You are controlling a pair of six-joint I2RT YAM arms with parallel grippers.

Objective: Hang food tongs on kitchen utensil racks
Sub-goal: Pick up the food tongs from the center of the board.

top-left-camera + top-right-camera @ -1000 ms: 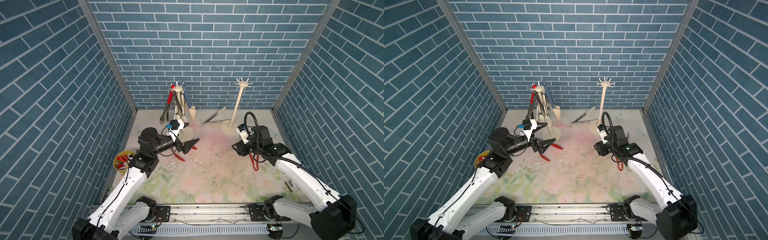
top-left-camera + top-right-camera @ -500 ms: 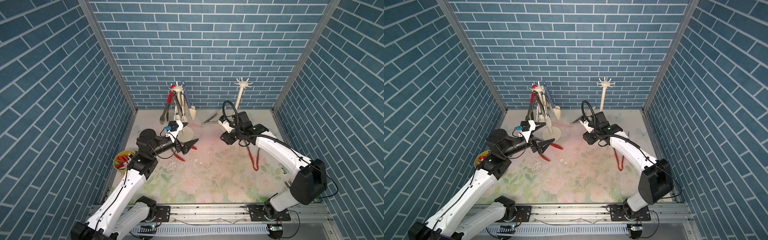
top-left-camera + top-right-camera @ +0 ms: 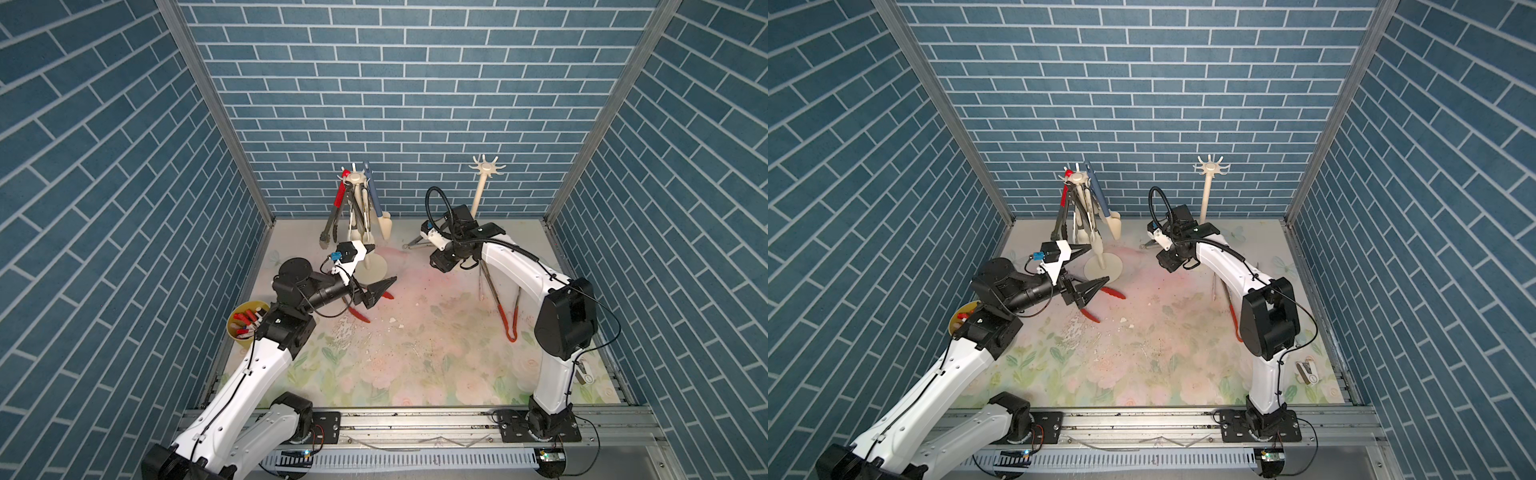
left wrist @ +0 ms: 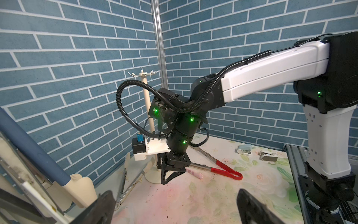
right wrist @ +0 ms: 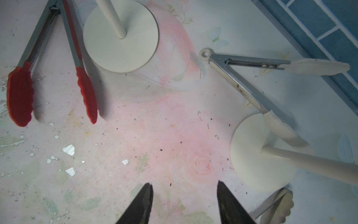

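Note:
Several food tongs hang on the left rack [image 3: 355, 183]; the right rack [image 3: 486, 168] is bare. Red-tipped tongs [image 3: 360, 314] lie on the mat under my left gripper [image 3: 384, 263], which is wide open and empty. Cream tongs [image 5: 242, 81] lie spread near the back wall, one tip resting on the right rack's base [image 5: 257, 151]. My right gripper [image 5: 184, 183] points down at bare mat between the two rack bases, jaws apart with nothing between them. Red-handled tongs [image 3: 505, 320] and pink-tipped tongs [image 4: 195, 173] lie behind the right arm.
A yellow cup [image 3: 245, 322] of small red and white items stands by the left wall. Two small stapler-like objects [image 4: 245, 150] lie near the right front corner. Blue brick walls close three sides, and a metal rail runs along the front.
The right arm has swung from the right side of the mat toward the back centre, beside the bare rack, its jaws narrowing slightly. The left arm has barely moved.

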